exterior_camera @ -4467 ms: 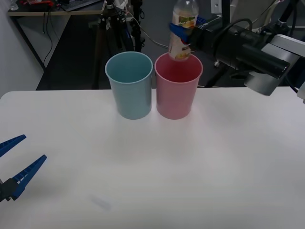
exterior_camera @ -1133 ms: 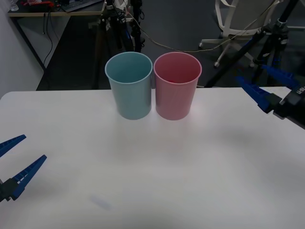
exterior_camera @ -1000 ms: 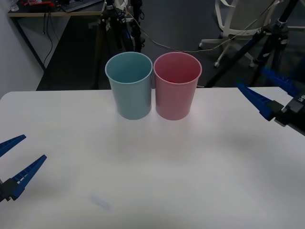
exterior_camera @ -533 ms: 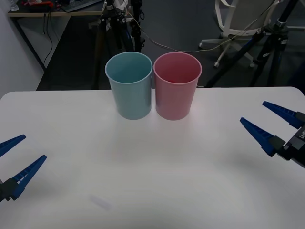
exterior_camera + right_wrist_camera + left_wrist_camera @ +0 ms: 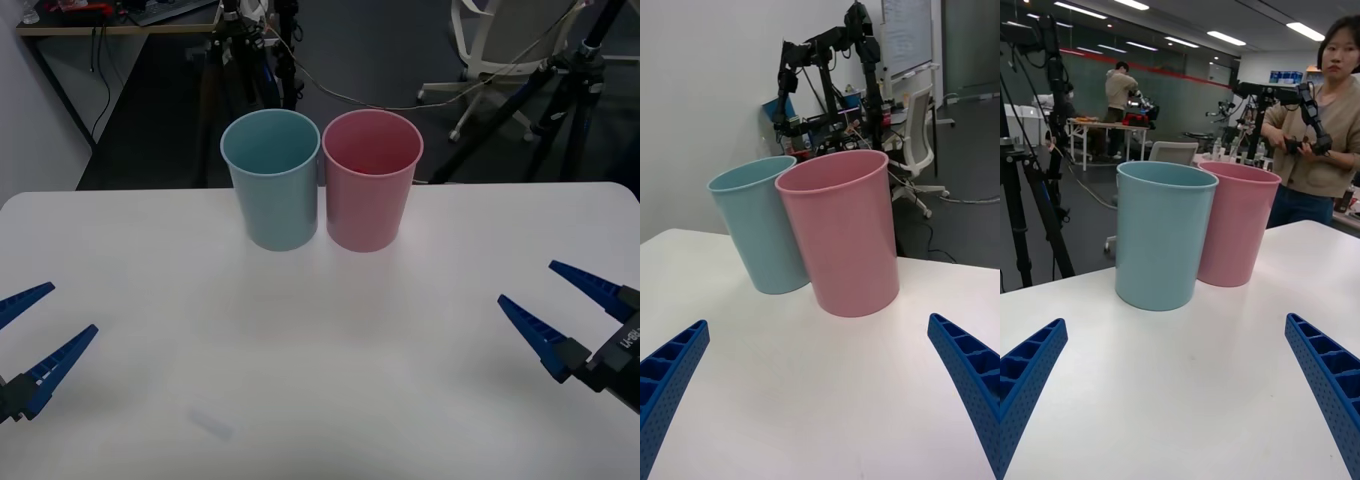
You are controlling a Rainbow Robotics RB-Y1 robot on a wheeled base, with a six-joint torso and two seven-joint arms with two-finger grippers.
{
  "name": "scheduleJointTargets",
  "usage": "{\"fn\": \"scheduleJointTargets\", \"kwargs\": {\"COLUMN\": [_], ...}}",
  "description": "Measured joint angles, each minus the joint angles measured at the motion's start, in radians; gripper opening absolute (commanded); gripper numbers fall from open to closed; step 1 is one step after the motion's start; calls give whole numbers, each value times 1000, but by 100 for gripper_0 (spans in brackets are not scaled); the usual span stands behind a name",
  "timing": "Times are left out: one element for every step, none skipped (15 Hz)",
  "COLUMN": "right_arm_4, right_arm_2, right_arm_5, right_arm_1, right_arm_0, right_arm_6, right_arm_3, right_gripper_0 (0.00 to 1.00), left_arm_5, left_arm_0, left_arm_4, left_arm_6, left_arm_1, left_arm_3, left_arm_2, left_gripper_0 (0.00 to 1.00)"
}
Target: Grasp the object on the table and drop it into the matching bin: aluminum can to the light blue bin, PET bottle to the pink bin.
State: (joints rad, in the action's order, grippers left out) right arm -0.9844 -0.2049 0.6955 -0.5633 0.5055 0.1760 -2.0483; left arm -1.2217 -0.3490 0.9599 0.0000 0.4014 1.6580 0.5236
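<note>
We see even, diffuse overhead lighting; the table (image 5: 320, 380) reads bright white with no hard glare. Ceiling strip lights (image 5: 1225, 37) show in the left wrist view as small blown-out bars. Shadows are soft: faint grey patches at the bases of the light blue bin (image 5: 272, 180) and the pink bin (image 5: 372, 180). The room behind the table is dim in the front view. Focus is adequate overall; the wrist views show converging verticals, so both bins lean.

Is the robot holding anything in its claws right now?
No. Both are open with nothing between their fingers: the left gripper near the table's left edge, the right gripper near its right edge.
</note>
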Motion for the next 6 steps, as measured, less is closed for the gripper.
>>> {"fn": "scheduleJointTargets", "kwargs": {"right_arm_4": [-4, -5, -5, -5, -5, -5], "right_arm_2": [-3, -6, -10, -14, -18, -19], "right_arm_5": [7, 12, 13, 14, 17, 18], "right_arm_1": [7, 11, 12, 12, 12, 12], "right_arm_0": [8, 15, 23, 32, 38, 40], "right_arm_6": [4, 7, 8, 9, 9, 8], "right_arm_3": [-3, -6, -12, -19, -22, -22], "right_gripper_0": [100, 100, 100, 100, 100, 100], "left_arm_5": [0, 0, 0, 0, 0, 0], "left_arm_0": [0, 0, 0, 0, 0, 0], "left_arm_4": [0, 0, 0, 0, 0, 0], "left_arm_6": [0, 0, 0, 0, 0, 0], "left_arm_1": [0, 0, 0, 0, 0, 0], "left_arm_3": [0, 0, 0, 0, 0, 0], "left_arm_2": [0, 0, 0, 0, 0, 0], "left_gripper_0": [100, 100, 100, 100, 100, 100]}}
